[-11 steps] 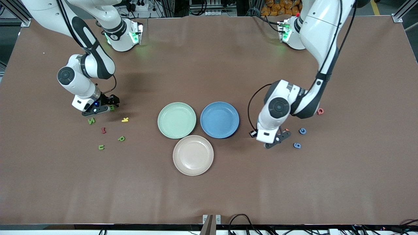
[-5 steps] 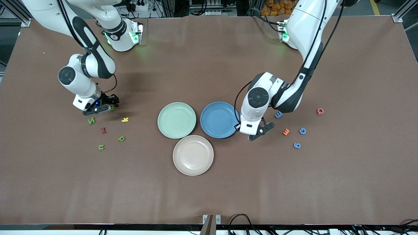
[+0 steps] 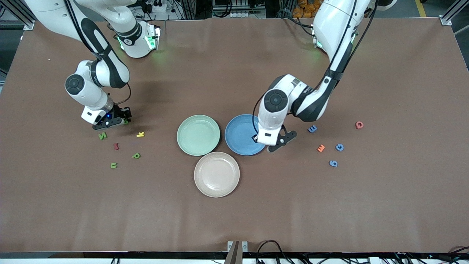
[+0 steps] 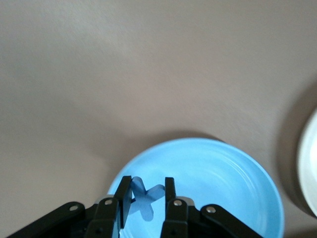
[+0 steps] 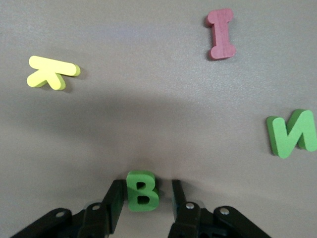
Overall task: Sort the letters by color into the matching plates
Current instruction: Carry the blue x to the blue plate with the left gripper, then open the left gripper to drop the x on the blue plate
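Note:
My left gripper [image 3: 277, 143] hangs over the rim of the blue plate [image 3: 240, 137] on the left arm's side, shut on a blue X-shaped letter [image 4: 145, 201]; the plate [image 4: 223, 173] lies under it. My right gripper [image 3: 122, 120] is down at the table with a green B [image 5: 142, 191] between its fingers; one finger touches it, the other stands a little apart. Green letters N [image 3: 102, 136], P [image 3: 136, 155] and a third [image 3: 114, 165] lie nearer the camera. The green plate [image 3: 198, 135] is bare. Three blue letters [image 3: 312, 128], [image 3: 339, 147], [image 3: 333, 163] lie toward the left arm's end.
A beige-pink plate [image 3: 216, 174] sits nearer the camera than the two other plates. A yellow K [image 3: 140, 134] and a red I [image 3: 116, 146] lie among the green letters. An orange piece [image 3: 321, 148] and a red piece [image 3: 359, 125] lie by the blue ones.
The left arm has swung from the blue letters toward the blue plate with the blue letter in its grip. The right gripper's fingers have narrowed around the green B.

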Available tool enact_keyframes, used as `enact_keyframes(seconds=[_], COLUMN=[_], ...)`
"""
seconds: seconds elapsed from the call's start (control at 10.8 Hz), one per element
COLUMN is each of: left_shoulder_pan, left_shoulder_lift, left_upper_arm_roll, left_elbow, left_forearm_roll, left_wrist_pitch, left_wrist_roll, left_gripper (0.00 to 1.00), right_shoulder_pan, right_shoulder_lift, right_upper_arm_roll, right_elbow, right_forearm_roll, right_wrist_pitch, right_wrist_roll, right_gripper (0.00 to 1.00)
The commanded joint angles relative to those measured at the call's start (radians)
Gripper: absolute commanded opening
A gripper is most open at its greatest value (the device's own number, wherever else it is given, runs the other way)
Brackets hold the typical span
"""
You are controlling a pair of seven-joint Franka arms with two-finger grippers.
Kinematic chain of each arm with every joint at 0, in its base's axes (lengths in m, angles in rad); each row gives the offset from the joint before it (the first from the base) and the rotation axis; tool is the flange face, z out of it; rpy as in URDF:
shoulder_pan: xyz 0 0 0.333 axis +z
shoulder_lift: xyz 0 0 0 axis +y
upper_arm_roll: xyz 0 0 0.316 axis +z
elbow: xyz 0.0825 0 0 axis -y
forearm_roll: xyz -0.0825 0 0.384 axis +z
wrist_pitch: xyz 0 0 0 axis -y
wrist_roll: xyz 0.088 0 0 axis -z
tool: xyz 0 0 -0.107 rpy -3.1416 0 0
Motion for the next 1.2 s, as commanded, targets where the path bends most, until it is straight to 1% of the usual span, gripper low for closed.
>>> enact_keyframes(seconds=[0.0,0.09,0.18,0.37,0.46,0.55,0.65,0.74,0.83,0.92,1.11], left_shoulder_pan=[-0.055,-0.058,-0.07,-0.084,-0.087,-0.092,-0.092,-0.089,-0.093,-0.092,-0.079], left_shoulder_lift=[-0.001,-0.001,-0.003,-0.001,0.0,-0.001,-0.001,-0.001,0.0,0.0,-0.006], left_upper_arm_roll=[0.006,0.006,0.006,0.006,0.006,0.006,0.006,0.006,0.008,0.01,0.01], left_elbow=[0.053,0.061,0.064,0.088,0.089,0.089,0.09,0.089,0.085,0.084,0.082], left_forearm_roll=[-0.046,-0.059,-0.06,-0.06,-0.06,-0.06,-0.059,-0.045,-0.042,-0.04,-0.034], left_wrist_pitch=[-0.024,-0.024,-0.024,-0.024,-0.024,-0.024,-0.024,-0.024,-0.025,-0.032,-0.084], left_wrist_roll=[-0.057,-0.064,-0.075,-0.089,-0.094,-0.098,-0.095,-0.088,-0.086,-0.083,-0.04], left_gripper=[0.0,0.0,0.0,0.0,0.0,0.0,0.15,0.62,0.98,1.0,1.0], right_shoulder_pan=[-0.006,-0.005,-0.005,-0.005,-0.005,-0.005,-0.003,-0.003,-0.003,-0.003,-0.003], right_shoulder_lift=[0.005,0.006,0.008,0.009,0.009,0.009,0.009,0.006,0.002,-0.004,-0.017], right_upper_arm_roll=[0.012,0.012,0.014,0.02,0.02,0.02,0.023,0.026,0.033,0.035,0.037], right_elbow=[-0.015,-0.015,-0.014,-0.012,-0.011,-0.011,-0.011,-0.009,-0.006,0.0,0.023], right_forearm_roll=[-0.002,-0.002,0.0,0.001,0.001,0.001,0.001,0.001,0.003,0.003,0.003], right_wrist_pitch=[0.017,0.017,0.017,0.017,0.017,0.015,0.015,0.011,0.008,0.003,-0.038], right_wrist_roll=[0.002,0.0,0.002,0.002,0.002,0.002,0.002,0.002,0.005,0.027,0.09], right_gripper=[0.43,0.41,0.35,0.31,0.24,0.23,0.23,0.2,0.18,0.18,0.18])
